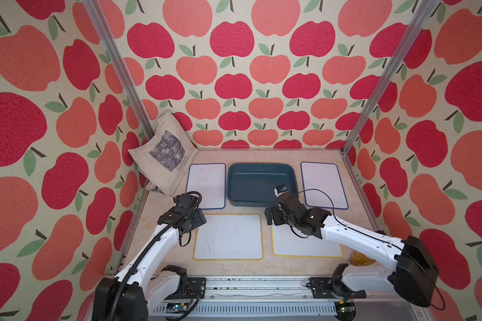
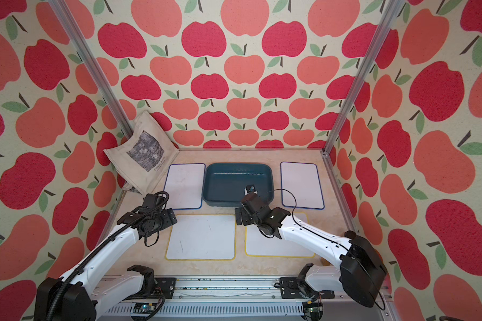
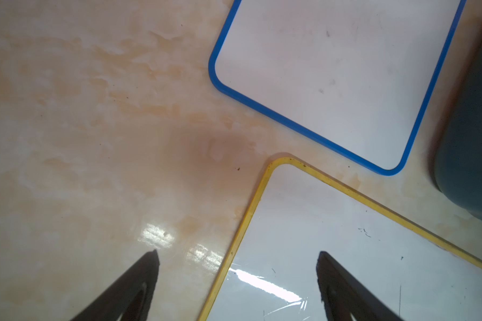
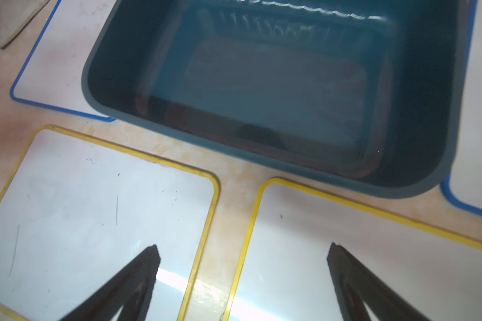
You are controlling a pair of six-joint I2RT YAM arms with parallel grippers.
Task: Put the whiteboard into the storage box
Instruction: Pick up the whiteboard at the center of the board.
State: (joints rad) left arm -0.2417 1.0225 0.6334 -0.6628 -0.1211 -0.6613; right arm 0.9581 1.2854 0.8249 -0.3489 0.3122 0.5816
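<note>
left wrist, left end effector (image 3: 238,258) spread wide, apparently empty, right end effector (image 4: 244,248) equally wide

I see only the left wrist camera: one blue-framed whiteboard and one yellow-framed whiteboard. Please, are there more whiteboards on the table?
Observer: Yes, four in all. The right blue-framed whiteboard and the right yellow-framed whiteboard are outside your view.
Operator: Is the box already filled?
Observer: No. The right wrist view shows the storage box with a bare floor.
Operator: And the right gripper?
Observer: The right gripper is open, over the gap between the right yellow-framed whiteboard and the left yellow-framed whiteboard.
</note>
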